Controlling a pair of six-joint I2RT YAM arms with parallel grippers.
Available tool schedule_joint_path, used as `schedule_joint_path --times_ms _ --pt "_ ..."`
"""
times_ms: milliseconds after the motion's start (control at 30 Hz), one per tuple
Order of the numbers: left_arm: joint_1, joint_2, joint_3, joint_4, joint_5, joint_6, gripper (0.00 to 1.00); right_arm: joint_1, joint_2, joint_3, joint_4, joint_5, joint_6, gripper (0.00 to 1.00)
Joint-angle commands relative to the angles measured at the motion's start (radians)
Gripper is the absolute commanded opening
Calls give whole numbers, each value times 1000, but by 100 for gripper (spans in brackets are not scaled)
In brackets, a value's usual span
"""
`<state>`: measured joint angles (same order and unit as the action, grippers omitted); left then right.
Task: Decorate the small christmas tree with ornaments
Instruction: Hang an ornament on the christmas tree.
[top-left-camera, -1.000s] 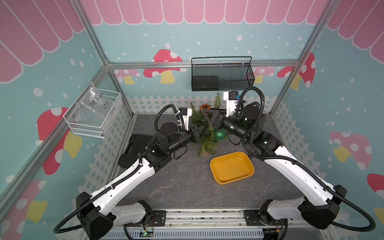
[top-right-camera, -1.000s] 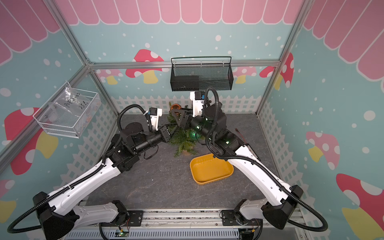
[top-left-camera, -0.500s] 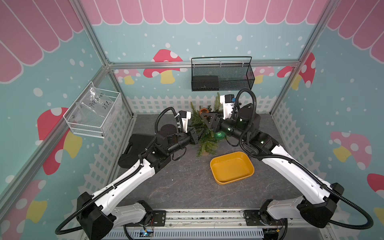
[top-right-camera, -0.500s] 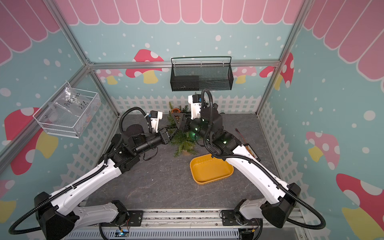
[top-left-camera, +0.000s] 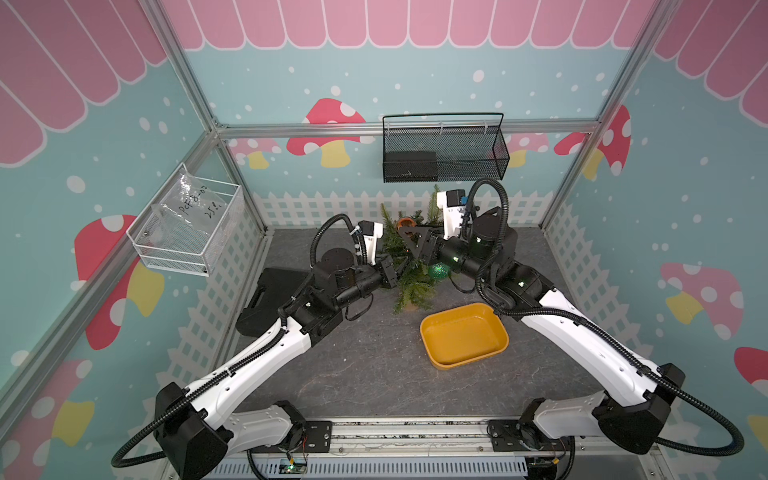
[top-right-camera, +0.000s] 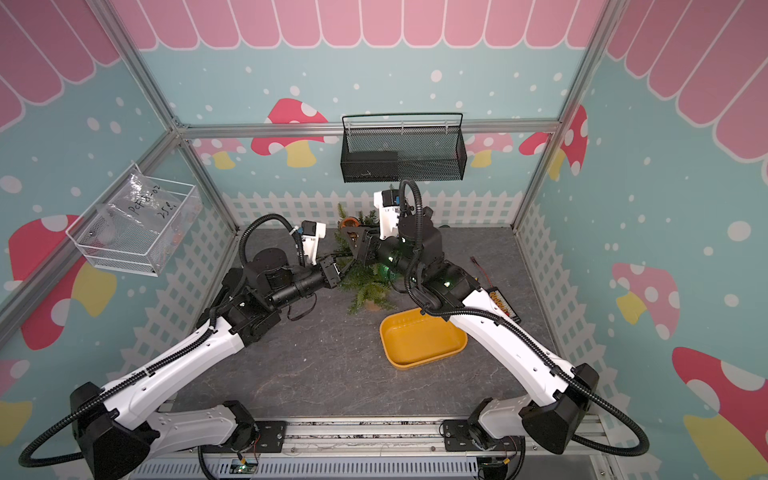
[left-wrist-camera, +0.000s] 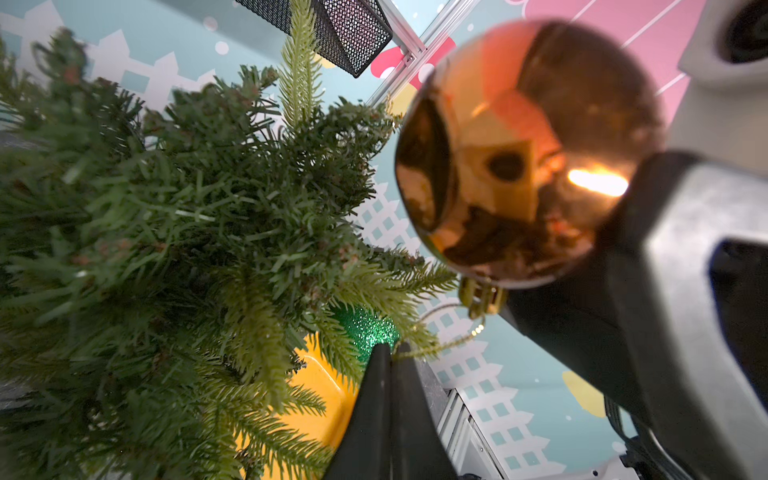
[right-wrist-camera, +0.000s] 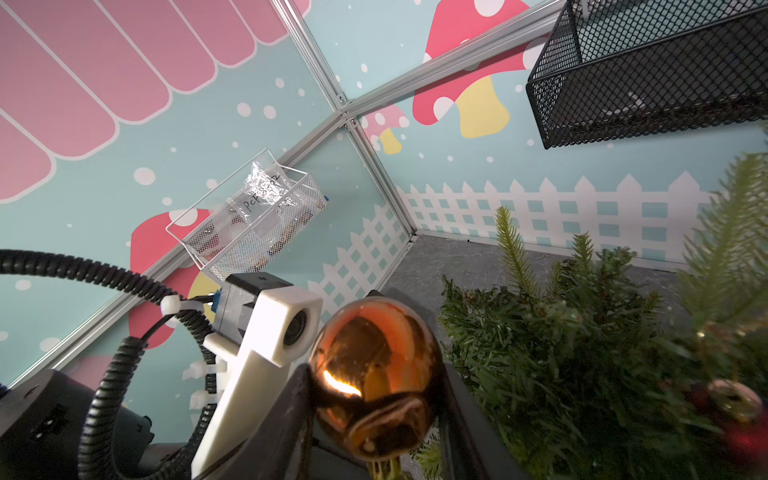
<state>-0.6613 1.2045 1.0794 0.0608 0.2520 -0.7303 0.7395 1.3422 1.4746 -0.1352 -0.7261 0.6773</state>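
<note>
Right wrist: copper bauble (right-wrist-camera: 374, 376) beside tree (right-wrist-camera: 582, 365)

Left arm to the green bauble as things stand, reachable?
Probably not yet. The left gripper is shut on the string loop of the copper bauble, and fronds of the tree sit between it and the green bauble. It is close, but busy and screened.

The white-and-black left arm (top-left-camera: 266, 353) stretches forward and inward. Its left gripper (left-wrist-camera: 390, 361) has both jaws pinched flat together on a thin gold string loop (left-wrist-camera: 440, 345). The matching right arm (top-left-camera: 573, 332) reaches in from the opposite side to meet it. The right gripper (right-wrist-camera: 374, 370) clamps a shiny copper-orange round bauble (left-wrist-camera: 519, 153) between its narrowly parted jaws.
</note>
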Motion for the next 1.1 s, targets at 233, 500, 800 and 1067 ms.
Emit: schedule_joint_path --times_ms 233,500,800,1067 --pt "8 15 1 43 16 -20 0 11 24 -7 28 8 -29 41" --pt "27 26 0 54 21 -29 0 11 36 -3 24 48 -44 41" --pt "52 49 11 66 53 -37 0 11 60 26 -5 93 -60 41" --pt "59 73 23 80 85 -44 0 11 52 32 -20 132 -64 41"
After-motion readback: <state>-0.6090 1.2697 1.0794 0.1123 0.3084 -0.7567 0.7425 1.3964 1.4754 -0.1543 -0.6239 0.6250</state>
